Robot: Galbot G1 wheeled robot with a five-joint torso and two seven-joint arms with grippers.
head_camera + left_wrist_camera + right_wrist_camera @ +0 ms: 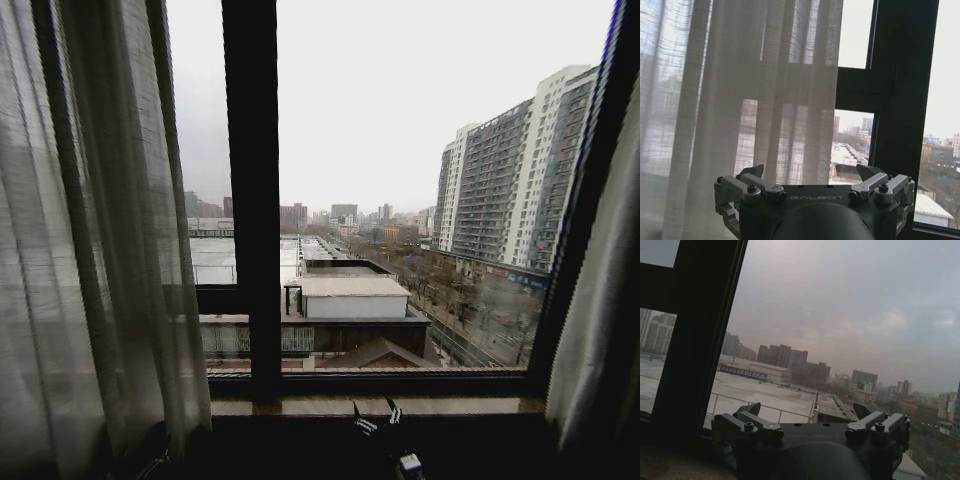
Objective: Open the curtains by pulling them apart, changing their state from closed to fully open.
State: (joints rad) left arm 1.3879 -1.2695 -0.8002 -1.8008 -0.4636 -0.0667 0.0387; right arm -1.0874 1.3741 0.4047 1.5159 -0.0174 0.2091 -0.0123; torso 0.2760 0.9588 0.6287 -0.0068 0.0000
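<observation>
Looked out through a black-framed window (252, 200) onto grey overcast sky, rooftops and tall apartment blocks (510, 175); wooden sill (300, 405) below.

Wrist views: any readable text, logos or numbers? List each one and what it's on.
"GALBOT": printed on the body of the left gripper, which faces the sheer curtain.
Same spot on the right gripper: faint marking, too dark to read.
Distant buildings: any signs too small to read.

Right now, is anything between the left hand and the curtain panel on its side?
Nothing visible. In the left wrist view the left hand is open and faces the left curtain panel directly; the black window frame bar stands off to one side.
</observation>
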